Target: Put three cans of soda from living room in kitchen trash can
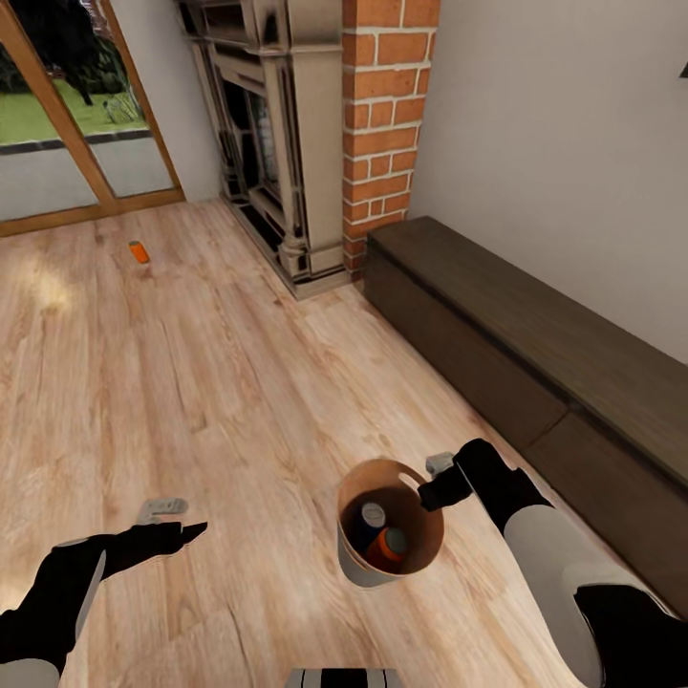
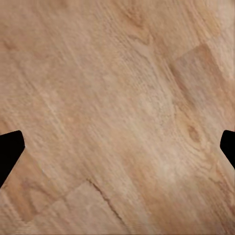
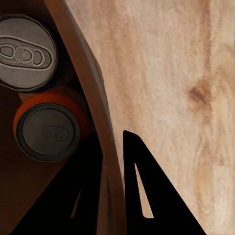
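Black-and-white arms (black end effectors)

A pale grey bucket, the tash can [image 1: 355,564], brown inside, hangs tilted over the wood floor, its rim [image 3: 100,127] pinched by the right gripper [image 1: 432,494], one finger inside the wall, one outside; within it lie a dark blue soda can [image 1: 370,521] and an orange soda can [image 1: 388,545], silvery tops up, touching; a third, orange can [image 1: 139,252] lies on the floor well apart, near the glass doors.

The bucket's [image 1: 355,564] wall hides the lower parts of both cans [image 1: 371,519] inside; the brick fireplace [image 1: 382,124] is cut off at the frame's top.
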Available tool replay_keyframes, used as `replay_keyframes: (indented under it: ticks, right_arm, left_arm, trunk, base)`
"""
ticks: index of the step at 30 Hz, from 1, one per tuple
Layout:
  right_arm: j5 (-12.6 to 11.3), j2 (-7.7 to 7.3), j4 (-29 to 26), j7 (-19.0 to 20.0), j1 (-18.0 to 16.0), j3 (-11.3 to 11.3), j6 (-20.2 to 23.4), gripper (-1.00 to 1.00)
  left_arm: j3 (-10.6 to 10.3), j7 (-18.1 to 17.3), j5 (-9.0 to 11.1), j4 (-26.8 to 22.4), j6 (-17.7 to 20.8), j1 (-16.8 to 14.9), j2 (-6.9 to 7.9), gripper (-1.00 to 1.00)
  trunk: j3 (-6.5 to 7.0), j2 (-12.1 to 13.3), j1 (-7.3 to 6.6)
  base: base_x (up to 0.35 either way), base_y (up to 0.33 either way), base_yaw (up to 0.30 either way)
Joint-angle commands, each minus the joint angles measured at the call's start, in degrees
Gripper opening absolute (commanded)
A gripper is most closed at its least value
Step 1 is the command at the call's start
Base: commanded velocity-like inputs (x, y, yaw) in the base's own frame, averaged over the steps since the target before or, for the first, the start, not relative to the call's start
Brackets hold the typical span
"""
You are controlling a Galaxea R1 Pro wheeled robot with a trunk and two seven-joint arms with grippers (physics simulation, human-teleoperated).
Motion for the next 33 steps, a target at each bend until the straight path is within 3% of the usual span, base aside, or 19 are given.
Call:
replay_keyframes:
  ticks: [1, 6, 11, 33]
  right_arm:
    - [-1.26, 0.02, 0.02, 0.27, 0.0, -0.04, 0.51, -1.0]
    - [-1.25, 0.06, 0.0, -0.02, 0.06, 0.02, 0.36, -1.0]
    - [-0.97, 1.04, 0.0, -0.38, 0.14, -0.05, 0.39, -1.0]
    - [-0.81, 0.97, 0.0, -0.5, 0.14, -0.57, 0.51, -1.0]
  left_arm:
    - [0.0, 0.0, 0.0, 0.0, -0.02, 0.0, 0.0, 1.0]
    - [0.0, 0.0, -0.02, 0.0, -0.16, 0.0, 0.0, 1.0]
    - [0.0, 0.0, -0.04, 0.06, -0.23, 0.0, 0.0, 1.0]
    - [0.0, 0.15, -0.07, 2.59, -1.57, -0.07, 0.01, 1.0]
  trunk:
    - [0.0, 0.0, 0.0]
    - [0.0, 0.0, 0.0]
    - [0.0, 0.0, 0.0]
    - [0.0, 0.0, 0.0]
  base:
    - [0.283, 0.159, 0.001]
    - [0.283, 0.158, 0.03]
    - [0.284, 0.155, 0.201]
    - [0.292, 0.141, 0.25]
